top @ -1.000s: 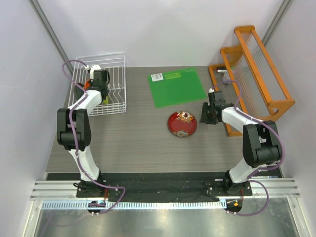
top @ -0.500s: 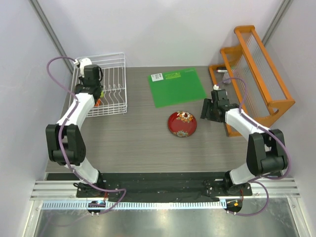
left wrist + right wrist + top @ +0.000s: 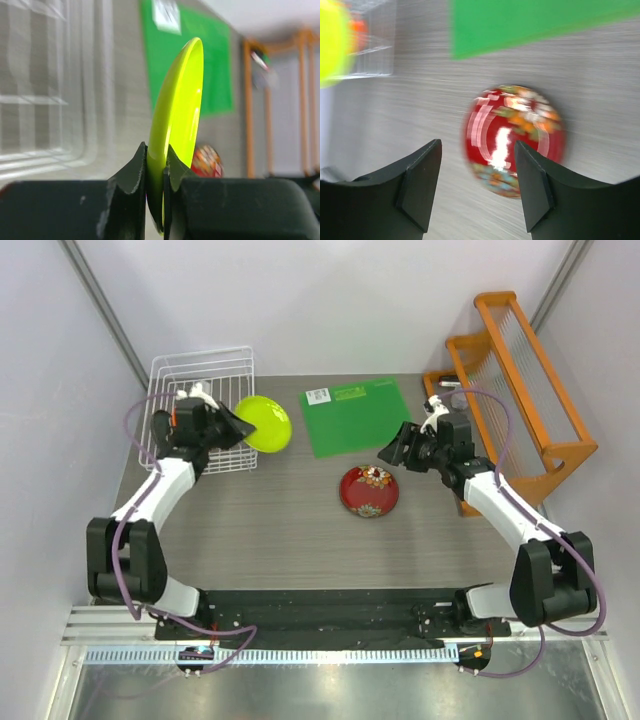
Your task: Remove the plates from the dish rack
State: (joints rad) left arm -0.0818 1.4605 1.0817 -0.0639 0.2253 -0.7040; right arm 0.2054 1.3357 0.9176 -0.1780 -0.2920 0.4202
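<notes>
My left gripper (image 3: 232, 423) is shut on the rim of the lime green plate (image 3: 264, 423) and holds it tilted in the air, just right of the white wire dish rack (image 3: 200, 370). In the left wrist view the fingers (image 3: 135, 167) pinch the plate (image 3: 177, 115). The red floral plate (image 3: 369, 490) lies flat on the table. My right gripper (image 3: 392, 452) is open and empty, hovering up and to the right of it; the red plate (image 3: 515, 140) shows between its fingers. An orange shape (image 3: 359, 25) sits in the rack (image 3: 375, 45). The dark grey-blue plate is hidden.
A flat green mat (image 3: 358, 416) with a white label lies at the back middle. An orange wooden rack with clear slats (image 3: 520, 380) stands along the right edge. Grey walls close in on the left and back.
My left gripper has lifted the lime green plate out of the dish rack and swung it right. My right gripper has moved left and up, away from the wooden rack toward the mat.
</notes>
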